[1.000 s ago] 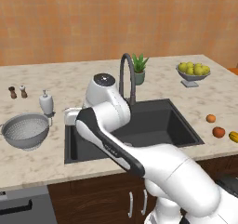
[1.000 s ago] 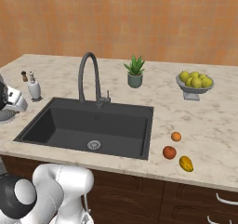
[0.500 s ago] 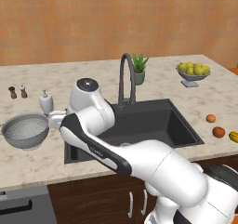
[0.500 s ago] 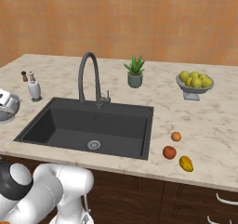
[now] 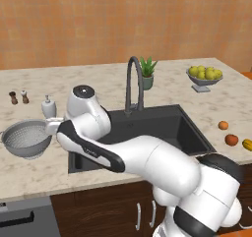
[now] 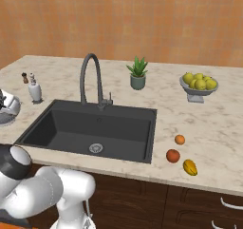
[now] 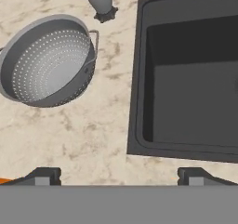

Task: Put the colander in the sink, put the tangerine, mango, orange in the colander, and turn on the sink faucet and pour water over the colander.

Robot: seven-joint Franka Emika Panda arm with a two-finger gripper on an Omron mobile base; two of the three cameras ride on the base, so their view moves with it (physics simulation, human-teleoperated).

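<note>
The colander (image 7: 49, 60) (image 5: 27, 137), a pierced silvery bowl with small side handles, stands upright on the beige counter left of the sink (image 7: 138, 79) (image 5: 147, 128) (image 6: 95, 128). My gripper (image 7: 118, 176) is open with nothing between its fingers. It hovers above the counter strip between colander and sink, and the colander lies up and to the left in the hand view. The dark faucet (image 5: 133, 83) (image 6: 90, 78) arches over the sink's back edge and no water runs. Right of the sink lie the tangerine (image 6: 179, 139) (image 5: 223, 125), the orange (image 6: 172, 155) (image 5: 231, 139) and the mango (image 6: 190, 166) (image 5: 247, 144).
A white soap dispenser (image 5: 47, 106) (image 7: 100, 0) stands just behind the colander, with two small shakers (image 5: 18, 97) further back. A potted plant (image 6: 137, 73) sits behind the sink. A footed bowl of yellow-green fruit (image 6: 198, 84) stands at the back right.
The arm has swung left from above the sink's left part to the counter beside the colander. The gripper stays open.
</note>
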